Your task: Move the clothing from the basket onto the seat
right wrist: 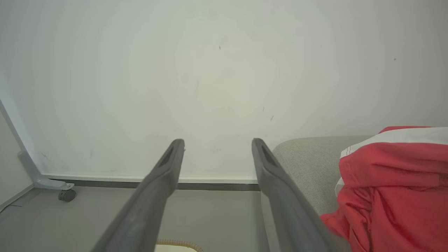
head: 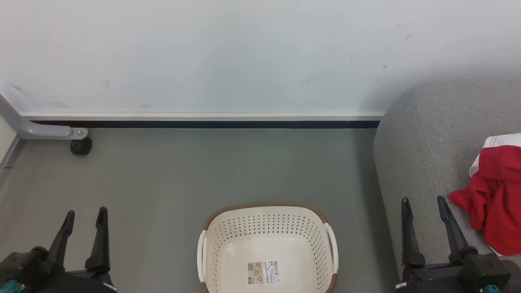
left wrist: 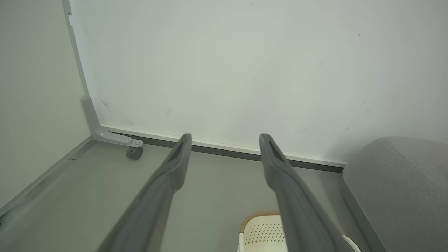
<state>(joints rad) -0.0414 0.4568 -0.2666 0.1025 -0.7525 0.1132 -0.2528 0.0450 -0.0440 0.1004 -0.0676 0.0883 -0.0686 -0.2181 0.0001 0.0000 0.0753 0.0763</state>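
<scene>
Right gripper just left of clothing

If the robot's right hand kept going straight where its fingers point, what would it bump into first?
Probably the white wall; the open right gripper aims at it through free air. The grey sofa sits close beside it and might get brushed first; depth is unclear.

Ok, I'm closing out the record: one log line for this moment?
basket: looks empty | clothing: on seat | left tool: open | right tool: open
</scene>
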